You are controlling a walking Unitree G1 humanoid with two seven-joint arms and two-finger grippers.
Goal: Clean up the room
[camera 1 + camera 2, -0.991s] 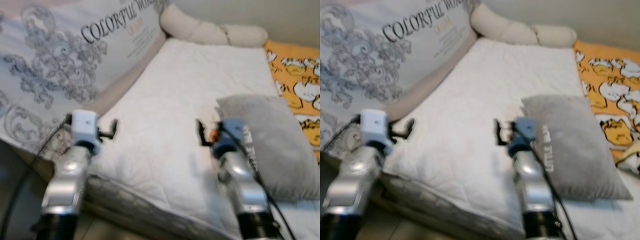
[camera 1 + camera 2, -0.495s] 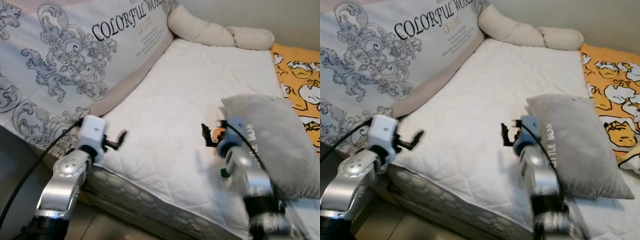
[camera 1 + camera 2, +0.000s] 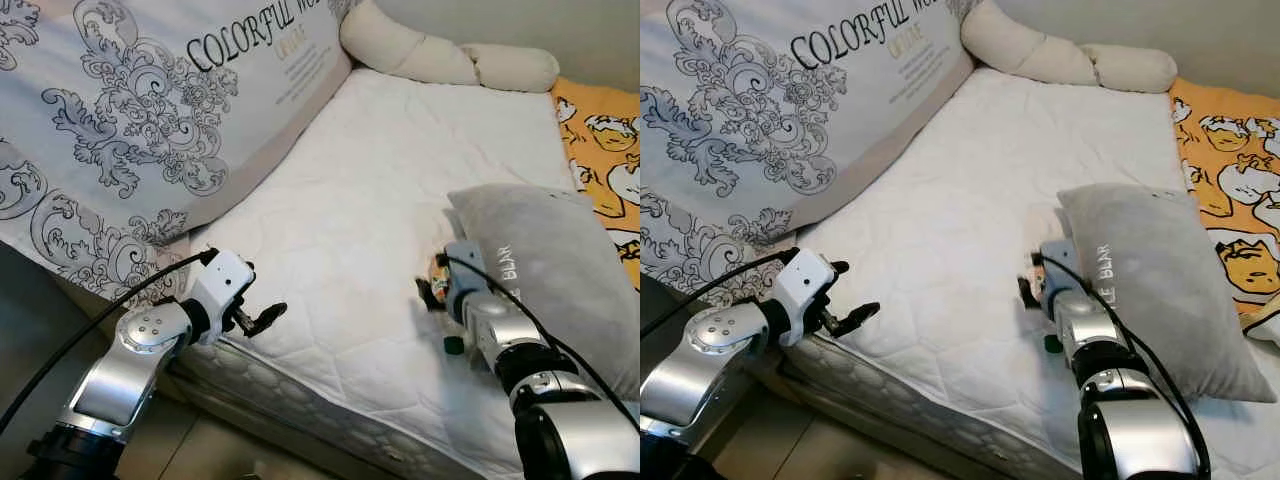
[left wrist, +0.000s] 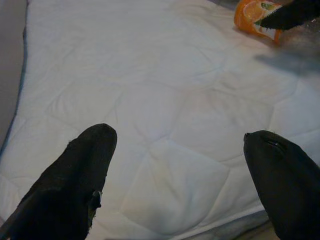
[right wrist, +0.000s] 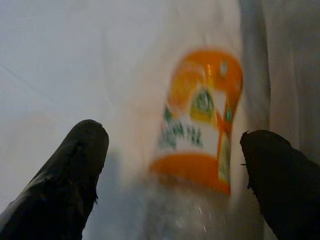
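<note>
Right wrist view: we see an orange-label bottle (image 5: pixel 200 135) lying on the white bed (image 3: pixel 380 200), just beside the grey pillow (image 3: pixel 560 270), between our right claw (image 5: pixel 175 165) fingers, spread wide. Left claw (image 4: pixel 180 175) also wide, over the bed's near edge.

**Both silver arms reach forward, fingers apart**

The left silver arm's two-fingered black gripper (image 3: pixel 262 318) is extended ahead, its fingers (image 4: pixel 75 185) spread wide. The right silver arm's black two-fingered gripper (image 5: pixel 175 165) is extended further forward, its fingers (image 5: pixel 70 170) likewise parted.
</note>
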